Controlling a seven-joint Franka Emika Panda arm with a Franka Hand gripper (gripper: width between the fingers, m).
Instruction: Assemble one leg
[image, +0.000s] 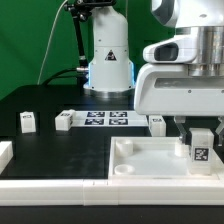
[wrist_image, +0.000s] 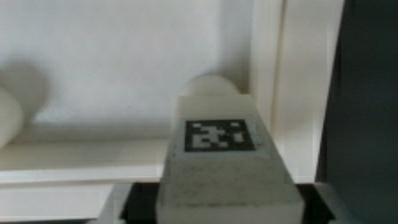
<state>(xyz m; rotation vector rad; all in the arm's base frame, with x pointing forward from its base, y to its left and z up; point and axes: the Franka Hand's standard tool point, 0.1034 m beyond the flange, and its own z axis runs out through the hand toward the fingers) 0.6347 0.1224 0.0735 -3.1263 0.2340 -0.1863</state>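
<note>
My gripper (image: 199, 128) is shut on a white leg (image: 200, 146) with a marker tag on its side. It holds the leg upright over the right part of the large white tray-like piece (image: 150, 158), with the leg's lower end close to the tray floor. In the wrist view the leg (wrist_image: 219, 150) fills the middle between my dark fingers (wrist_image: 146, 205), its tip over the tray floor (wrist_image: 107, 100) beside the tray's raised wall (wrist_image: 299, 90). Three more legs lie on the black table: one (image: 28, 121), one (image: 64, 120) and one (image: 157, 122).
The marker board (image: 107, 118) lies at the table's middle back. A white block (image: 4, 155) sits at the exterior view's left edge. A white wall (image: 50, 188) runs along the front. The arm's base (image: 108, 60) stands behind.
</note>
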